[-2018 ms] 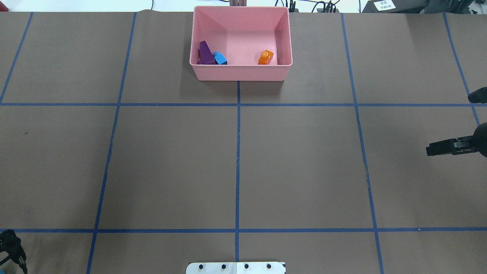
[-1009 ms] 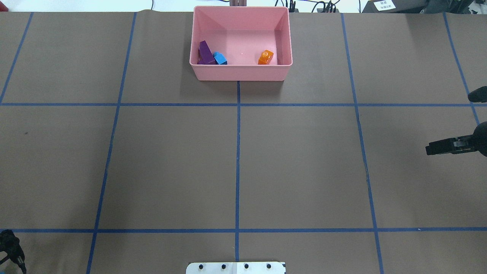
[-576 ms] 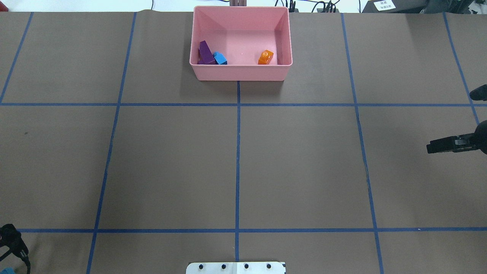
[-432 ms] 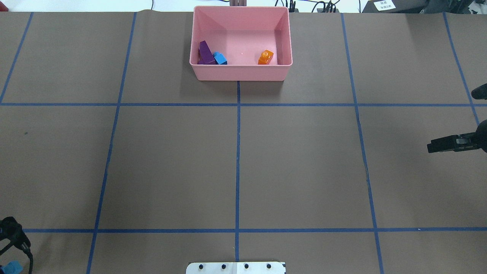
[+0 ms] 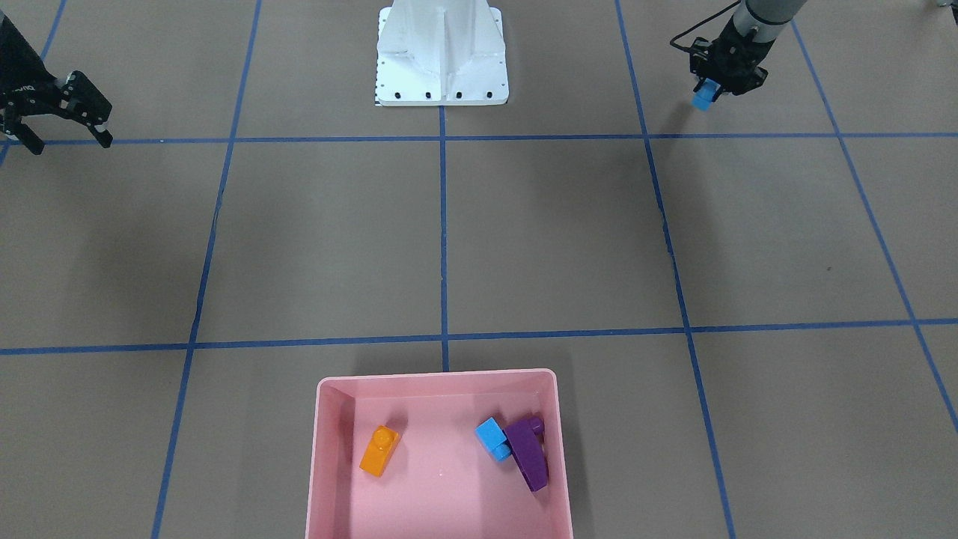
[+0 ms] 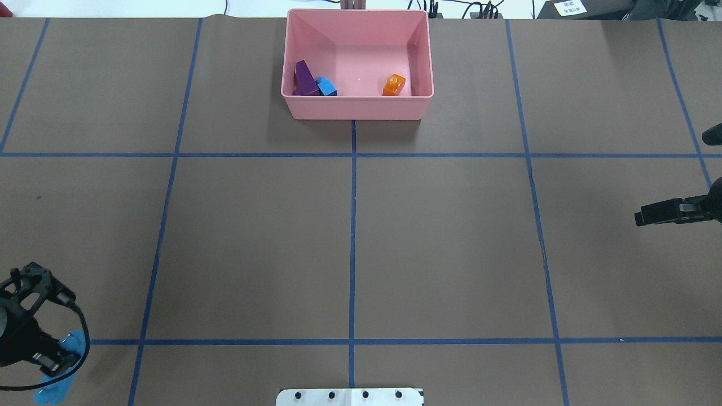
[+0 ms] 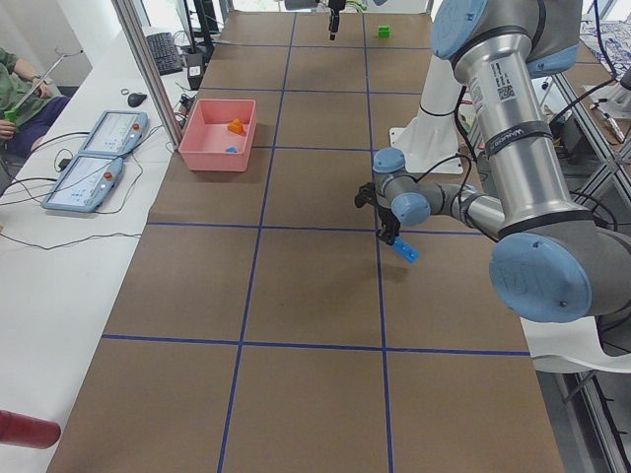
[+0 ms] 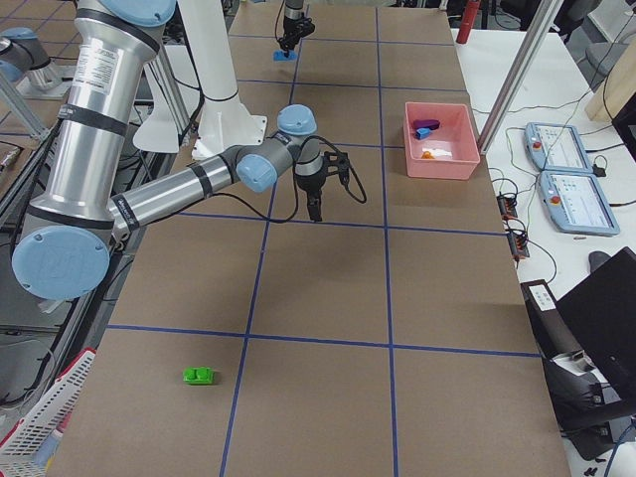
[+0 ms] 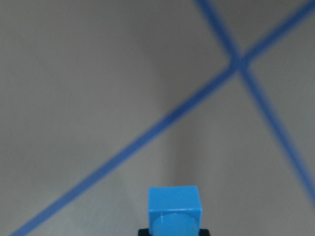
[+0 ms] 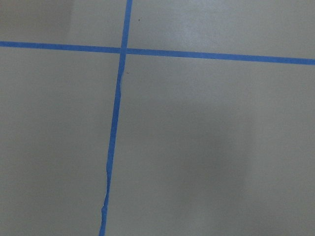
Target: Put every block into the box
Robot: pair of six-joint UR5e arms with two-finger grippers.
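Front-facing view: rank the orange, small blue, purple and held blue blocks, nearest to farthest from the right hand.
1. Orange block, view-left in the box.
2. Small blue block, right of middle.
3. Purple block, just beyond it.
4. Held blue block, in the left hand, top right.

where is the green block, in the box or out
Out. The green block lies on the brown table, well apart from the pink box.
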